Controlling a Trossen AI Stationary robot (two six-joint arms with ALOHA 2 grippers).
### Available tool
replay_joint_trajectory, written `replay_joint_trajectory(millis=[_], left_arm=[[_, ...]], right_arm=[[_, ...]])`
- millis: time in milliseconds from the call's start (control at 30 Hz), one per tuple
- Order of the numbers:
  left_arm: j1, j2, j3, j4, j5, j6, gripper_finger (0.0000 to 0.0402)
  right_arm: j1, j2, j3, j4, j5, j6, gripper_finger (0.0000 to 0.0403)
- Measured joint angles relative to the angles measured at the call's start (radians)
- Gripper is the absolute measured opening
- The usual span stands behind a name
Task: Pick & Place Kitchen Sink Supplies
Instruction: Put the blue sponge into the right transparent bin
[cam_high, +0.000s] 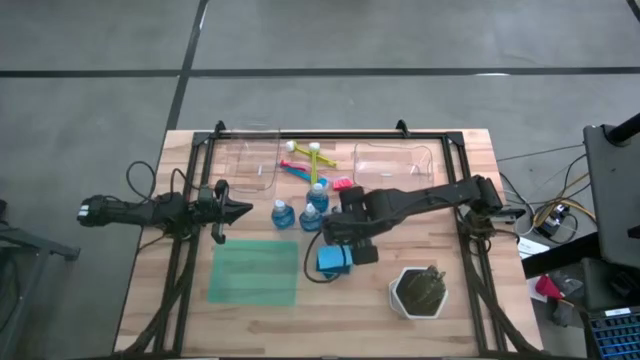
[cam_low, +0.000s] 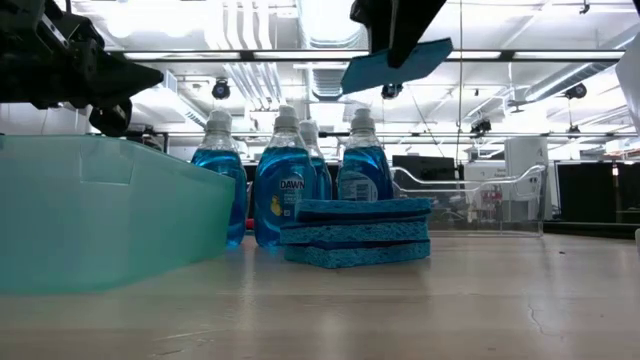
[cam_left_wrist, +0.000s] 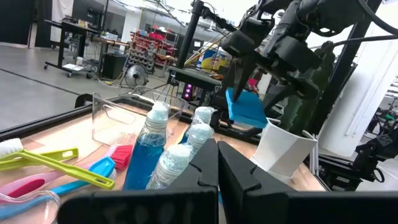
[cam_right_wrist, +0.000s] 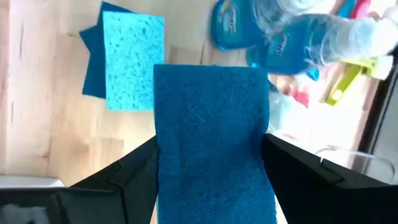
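green bin foremost; right gripper grips sponge aloft.

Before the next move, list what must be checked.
1. Grip: the right hand clamps the sponge between both fingers. Ok.
2. Lift: the sponge hangs above the bottles and the sponge stack. Ok.
3. Bottles upright: four stand. Ok.
4. Left hand out of the way: shut, at the table's left. Ok.
5. Clear bin free: looks empty. Ok.
6. Which bin is meant: cannot tell.
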Motion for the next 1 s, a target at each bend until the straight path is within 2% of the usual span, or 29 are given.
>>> replay_joint_trajectory(millis=[367, 633, 800, 1000], left_arm=[[0.000, 0.000, 0.000, -0.002, 0.000, 0.000, 0.0000], [0.000, 0.000, 0.000, -0.002, 0.000, 0.000, 0.0000], [0.000, 0.000, 0.000, -0.006, 0.000, 0.000, 0.0000], [0.000, 0.001, 0.000, -0.012, 0.000, 0.000, 0.0000]], right_arm=[[-0.001, -0.079, -0.006, -0.098, 0.168, 0.045, 0.0252], [-0.006, -0.180, -0.028, -0.101, 0.183, 0.076, 0.0239], [-0.008, -0.247, -0.111, -0.059, 0.184, 0.087, 0.0235], [-0.010, -0.290, -0.282, 0.042, 0.183, 0.122, 0.0242]])
